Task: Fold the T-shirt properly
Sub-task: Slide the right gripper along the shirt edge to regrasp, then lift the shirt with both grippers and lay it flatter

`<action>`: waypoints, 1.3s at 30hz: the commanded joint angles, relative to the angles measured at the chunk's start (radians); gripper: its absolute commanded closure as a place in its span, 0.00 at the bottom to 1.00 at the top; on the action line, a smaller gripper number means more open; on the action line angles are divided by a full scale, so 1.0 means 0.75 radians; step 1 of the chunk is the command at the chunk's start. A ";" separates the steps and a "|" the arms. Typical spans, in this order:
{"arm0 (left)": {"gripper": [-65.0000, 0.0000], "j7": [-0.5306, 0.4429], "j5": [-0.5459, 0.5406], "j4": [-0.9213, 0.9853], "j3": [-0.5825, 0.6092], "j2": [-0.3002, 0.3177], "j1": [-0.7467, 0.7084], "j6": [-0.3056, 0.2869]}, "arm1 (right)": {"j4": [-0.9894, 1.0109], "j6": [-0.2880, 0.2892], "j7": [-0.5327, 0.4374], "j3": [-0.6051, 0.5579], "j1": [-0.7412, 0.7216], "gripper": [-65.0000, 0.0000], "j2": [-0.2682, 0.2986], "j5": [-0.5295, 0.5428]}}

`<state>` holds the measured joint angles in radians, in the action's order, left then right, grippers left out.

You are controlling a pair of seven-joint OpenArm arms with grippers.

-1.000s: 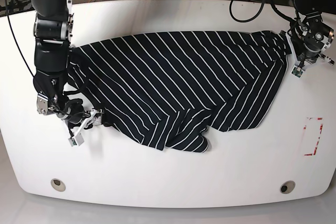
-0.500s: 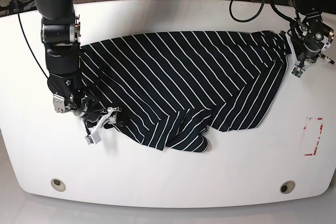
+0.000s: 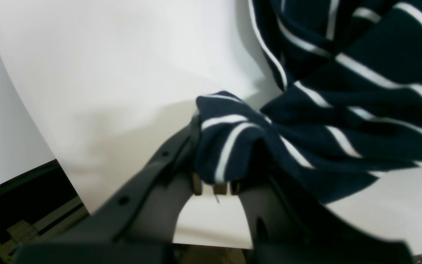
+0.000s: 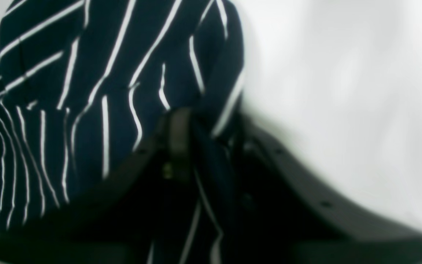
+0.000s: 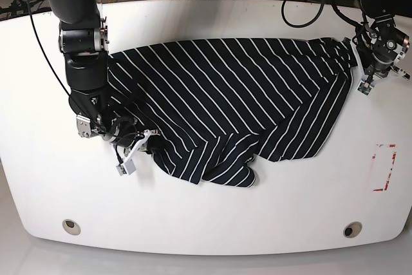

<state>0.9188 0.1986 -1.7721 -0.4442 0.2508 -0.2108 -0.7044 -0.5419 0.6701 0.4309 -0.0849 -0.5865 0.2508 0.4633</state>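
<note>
The T-shirt (image 5: 238, 104), dark navy with thin white stripes, lies spread and rumpled across the white table (image 5: 206, 210). In the base view its far right corner is lifted slightly where my left gripper (image 5: 358, 62) pinches it. The left wrist view shows that gripper (image 3: 214, 185) shut on a bunched fold of the T-shirt (image 3: 343, 121). My right gripper (image 5: 143, 141) is at the shirt's lower left edge. In the blurred right wrist view its fingers (image 4: 176, 139) stand close around a fold of the T-shirt (image 4: 86, 91), with cloth filling the gap of the gripper (image 4: 209, 146).
A red-outlined rectangle (image 5: 384, 167) marks the table at the right. Two round holes (image 5: 71, 226) (image 5: 351, 229) sit near the front edge. Cables (image 5: 309, 4) hang over the back edge. The table's edge and a dark floor area (image 3: 24, 205) show in the left wrist view.
My right arm has slid rightward along the table onto the shirt's lower left edge, and its jaws have narrowed onto the cloth. The left arm has not moved.
</note>
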 commanded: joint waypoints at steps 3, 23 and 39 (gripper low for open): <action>1.00 -0.015 -0.002 -0.022 -0.004 0.023 0.014 0.008 | -0.027 0.006 0.028 0.002 -0.031 1.00 0.018 -0.017; 1.00 -0.009 -0.002 -0.200 0.131 0.006 0.372 0.008 | -0.911 -0.005 0.505 0.239 -0.007 1.00 0.188 -0.017; 1.00 -0.009 0.006 -0.202 0.129 -0.039 1.053 0.008 | -0.907 0.008 0.623 0.202 -0.612 1.00 0.291 -0.017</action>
<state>0.9333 0.2054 -1.9068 -0.3439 0.2089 0.4923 -0.7074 -1.2034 0.6785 0.9195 0.0776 -0.9562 0.4492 0.4374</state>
